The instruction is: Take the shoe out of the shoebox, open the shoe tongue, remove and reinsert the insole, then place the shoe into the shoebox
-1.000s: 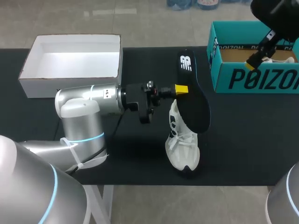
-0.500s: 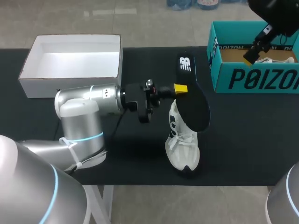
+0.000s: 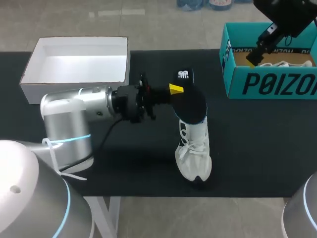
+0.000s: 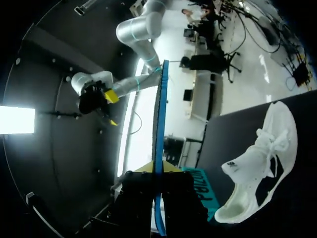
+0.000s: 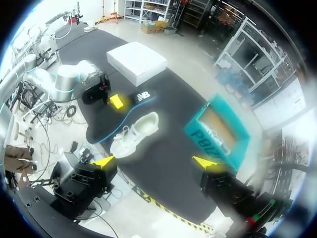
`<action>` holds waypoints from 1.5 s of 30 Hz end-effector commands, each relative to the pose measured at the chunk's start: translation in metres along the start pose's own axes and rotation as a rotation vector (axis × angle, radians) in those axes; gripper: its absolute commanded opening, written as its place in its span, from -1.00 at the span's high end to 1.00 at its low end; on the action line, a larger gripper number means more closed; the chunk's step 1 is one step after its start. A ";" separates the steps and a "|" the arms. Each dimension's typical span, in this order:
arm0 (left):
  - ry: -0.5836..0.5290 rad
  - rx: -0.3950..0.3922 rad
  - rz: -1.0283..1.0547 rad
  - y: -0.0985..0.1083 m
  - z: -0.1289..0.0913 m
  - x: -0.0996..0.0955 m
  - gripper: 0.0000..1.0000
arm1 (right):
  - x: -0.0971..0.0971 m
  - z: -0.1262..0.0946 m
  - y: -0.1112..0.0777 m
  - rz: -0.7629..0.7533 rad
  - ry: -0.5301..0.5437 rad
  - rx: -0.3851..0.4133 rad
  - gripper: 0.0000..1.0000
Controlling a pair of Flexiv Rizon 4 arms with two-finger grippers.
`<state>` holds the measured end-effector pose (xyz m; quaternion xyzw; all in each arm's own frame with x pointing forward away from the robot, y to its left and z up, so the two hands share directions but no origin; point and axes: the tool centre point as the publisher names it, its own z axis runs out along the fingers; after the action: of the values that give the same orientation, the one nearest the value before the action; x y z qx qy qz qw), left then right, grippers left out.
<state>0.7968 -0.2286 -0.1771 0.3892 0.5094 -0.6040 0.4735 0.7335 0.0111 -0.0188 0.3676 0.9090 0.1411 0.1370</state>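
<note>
My left gripper [image 3: 174, 90] is shut on the black insole [image 3: 190, 104] and holds it tilted, heel end down, just above the white shoe's [image 3: 194, 148] opening. The shoe stands on the black table, toe towards the front edge. In the left wrist view the insole [image 4: 159, 124] shows edge-on between the fingers of that gripper [image 4: 158, 171], with the shoe [image 4: 257, 163] off to one side. My right gripper [image 3: 258, 49] hangs open high over the teal shoebox [image 3: 267, 82]. In its own view the right gripper [image 5: 153, 162] is wide open far above the shoe [image 5: 133, 133] and insole [image 5: 126, 111].
A second white shoe [image 3: 290, 63] lies inside the teal shoebox at the back right. A white open box [image 3: 79, 62] sits at the back left. Bare black table lies between the shoe and the teal box [image 5: 218, 131].
My left arm has drawn back to the left and turned the insole, which now stands steeper over the shoe. The right gripper has drifted left and up above the shoebox.
</note>
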 end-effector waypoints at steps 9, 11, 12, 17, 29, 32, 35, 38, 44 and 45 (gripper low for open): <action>-0.082 0.057 -0.649 -0.009 0.003 -0.010 1.00 | 0.011 0.006 -0.006 0.024 0.051 -0.025 -1.00; -0.082 0.057 -0.649 -0.009 0.003 -0.010 1.00 | 0.011 0.007 -0.007 0.026 0.054 -0.027 -1.00; -0.082 0.057 -0.649 -0.009 0.003 -0.010 1.00 | 0.012 0.007 -0.007 0.026 0.053 -0.028 -1.00; -0.082 0.057 -0.649 -0.009 0.003 -0.010 1.00 | 0.009 0.004 -0.016 0.044 0.048 -0.048 -1.00; -0.070 0.007 -1.101 -0.004 0.007 -0.022 1.00 | 0.002 0.009 -0.024 0.070 0.062 -0.074 -1.00; -0.035 -0.028 -1.221 -0.003 0.006 -0.025 1.00 | 0.001 0.010 -0.021 0.067 0.063 -0.080 -1.00; -0.019 -0.021 -1.339 -0.002 0.003 -0.026 1.00 | 0.000 0.011 -0.019 0.063 0.064 -0.085 -1.00; -0.031 0.013 -1.558 -0.003 -0.001 -0.031 1.00 | -0.001 0.012 -0.017 0.061 0.067 -0.089 -1.00; -0.114 -0.003 -1.587 0.002 -0.002 -0.036 1.00 | 0.000 0.014 -0.015 0.058 0.075 -0.095 -1.00; -0.114 -0.003 -1.587 0.002 -0.002 -0.036 1.00 | 0.000 0.016 -0.015 0.060 0.078 -0.096 -1.00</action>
<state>0.8098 -0.2207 -0.1456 -0.0476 0.6209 -0.7824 -0.0057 0.7262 0.0008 -0.0364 0.3811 0.8943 0.2029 0.1175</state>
